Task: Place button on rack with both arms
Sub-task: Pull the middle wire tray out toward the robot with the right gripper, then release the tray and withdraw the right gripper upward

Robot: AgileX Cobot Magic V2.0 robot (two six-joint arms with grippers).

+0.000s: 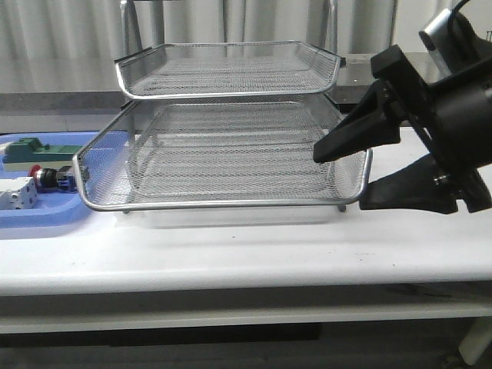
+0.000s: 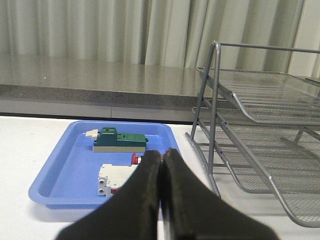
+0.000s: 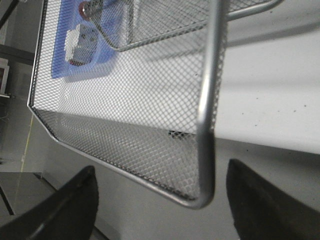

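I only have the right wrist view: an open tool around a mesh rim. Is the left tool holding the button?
Observer: No. The left tool is shut with nothing in it, aimed at the blue tray.
Operator: Where is the button, then?
Observer: The button lies in that tray, beside the white block and near the green block.
Operator: How many tiers does the rack have?
Observer: The left wrist view shows two on the rack.

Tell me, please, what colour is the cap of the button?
Red. The button lies in the blue tray; its cap shows best in the front view.
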